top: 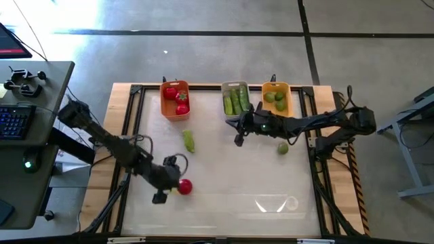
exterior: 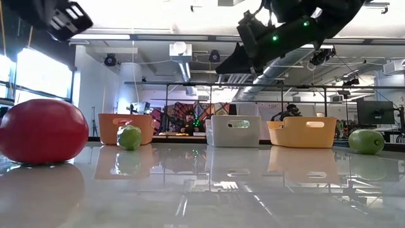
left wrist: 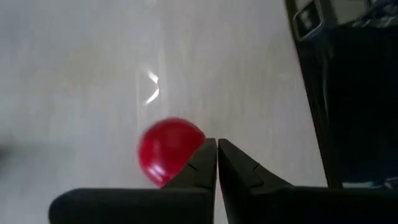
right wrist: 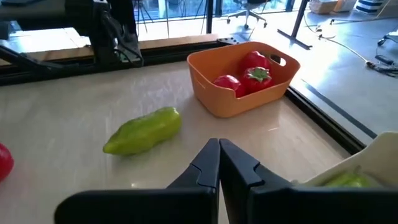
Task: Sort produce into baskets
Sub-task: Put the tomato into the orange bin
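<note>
Two grippers, both pinched shut and empty. Left gripper [top: 163, 192] raised over the near-left part of the worktop [top: 230, 176], fingers [left wrist: 205, 163] pressed together with no gap, holding nothing. Just beside it, on the side toward the table's middle, a loose red tomato [top: 184, 186], resting on the surface and showing right past the fingertips in the left wrist view; no long axis to line up with on so round a thing. Clearly the nearer arm for that piece; a grasp would call for opening first. Right gripper [top: 239, 139] raised over the far middle of the worktop, in front of the pale grey basket [top: 235, 102], likewise closed on nothing.

Farther out: a loose green pepper [top: 188, 141], stubby and tapered, lying with its length running roughly near-to-far, between the two arms. A loose lime [top: 283, 148] on the right, near the right arm.

Along the far edge, three rectangular plastic baskets: orange-red basket [top: 175, 108] with red tomatoes, pale grey one with cucumbers, yellow-orange basket [top: 276, 99] with limes. Worktop pale, smooth and glossy, mirroring the baskets in the low view.
</note>
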Robot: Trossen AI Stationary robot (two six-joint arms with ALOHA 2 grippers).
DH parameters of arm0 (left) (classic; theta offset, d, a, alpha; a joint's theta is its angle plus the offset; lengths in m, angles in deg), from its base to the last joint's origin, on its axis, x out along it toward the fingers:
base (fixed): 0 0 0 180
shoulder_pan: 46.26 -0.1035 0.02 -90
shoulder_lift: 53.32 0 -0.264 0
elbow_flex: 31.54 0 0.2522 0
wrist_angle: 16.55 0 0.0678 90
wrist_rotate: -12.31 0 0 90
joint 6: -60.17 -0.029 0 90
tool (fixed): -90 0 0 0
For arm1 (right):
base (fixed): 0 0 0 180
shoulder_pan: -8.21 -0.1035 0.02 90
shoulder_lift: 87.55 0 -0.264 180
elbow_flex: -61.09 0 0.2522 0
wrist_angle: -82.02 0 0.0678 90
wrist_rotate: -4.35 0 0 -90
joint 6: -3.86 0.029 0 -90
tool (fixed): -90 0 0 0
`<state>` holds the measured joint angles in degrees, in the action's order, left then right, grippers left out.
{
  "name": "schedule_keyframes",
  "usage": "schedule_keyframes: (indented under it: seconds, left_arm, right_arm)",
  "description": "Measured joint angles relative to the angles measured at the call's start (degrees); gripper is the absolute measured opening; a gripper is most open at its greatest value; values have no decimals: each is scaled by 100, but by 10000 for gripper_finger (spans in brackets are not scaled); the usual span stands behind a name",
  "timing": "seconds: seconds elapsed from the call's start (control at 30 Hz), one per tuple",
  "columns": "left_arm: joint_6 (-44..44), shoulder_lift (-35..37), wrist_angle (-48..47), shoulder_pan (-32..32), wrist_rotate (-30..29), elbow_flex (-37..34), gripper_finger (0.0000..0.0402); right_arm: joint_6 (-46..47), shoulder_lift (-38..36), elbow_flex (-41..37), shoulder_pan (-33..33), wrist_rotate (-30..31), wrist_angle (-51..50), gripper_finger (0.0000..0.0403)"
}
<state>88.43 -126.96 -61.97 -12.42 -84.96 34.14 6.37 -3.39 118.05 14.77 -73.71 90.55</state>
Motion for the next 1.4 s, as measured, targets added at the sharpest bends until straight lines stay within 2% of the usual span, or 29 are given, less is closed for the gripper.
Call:
schedule_keyframes:
  seconds: [0.13,0.4,0.7,0.83,1.0,1.07,1.4]
  left_arm:
    - [306,-765,-699,205,112,695,29]
    - [-29,-1999,-1777,193,244,1851,119]
    - [171,-2445,-2259,-407,404,2055,245]
    - [25,-2466,-2228,-634,537,1947,287]
    - [-196,-2464,-2060,-805,701,1837,308]
    - [-242,-2466,-1954,-812,842,1758,309]
    - [-287,-2466,-1568,-730,832,1379,310]
  right_arm:
    - [-3,-7,0,-36,0,-2,0]
    - [-142,-7,0,-30,-3,-292,0]
    - [-149,-7,0,-23,-11,-513,0]
    - [-148,-7,2,-23,-12,-590,0]
    - [-147,-7,2,-23,-11,-665,0]
    - [-147,-7,2,-23,-11,-698,0]
    - [-147,-7,2,-23,-11,-708,0]
